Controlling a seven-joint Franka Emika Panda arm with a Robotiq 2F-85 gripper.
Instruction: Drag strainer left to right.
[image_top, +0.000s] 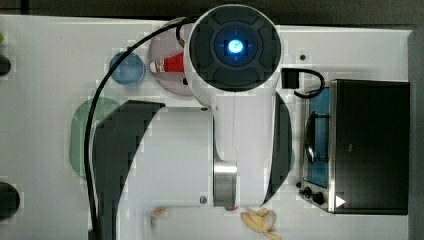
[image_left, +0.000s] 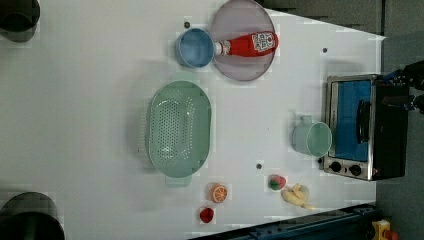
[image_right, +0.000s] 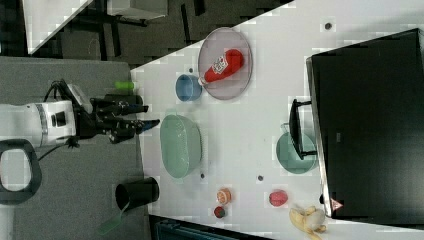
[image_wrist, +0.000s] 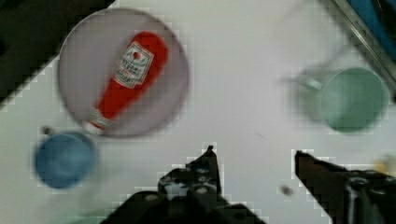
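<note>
My arm (image_top: 235, 145) is glossy white with dark grey joint covers, a glowing blue light on one round cap, a black cable alongside, and a black gripper (image_right: 142, 116).

Even, bright overhead light; white table (image_left: 100, 100) near washed out. Soft faint shadows beside the strainer (image_left: 180, 129) and mug (image_left: 312, 138). Blocky compression artefacts along object edges. Wrist view soft, mug and blue bowl (image_wrist: 63, 158) blurred.
</note>
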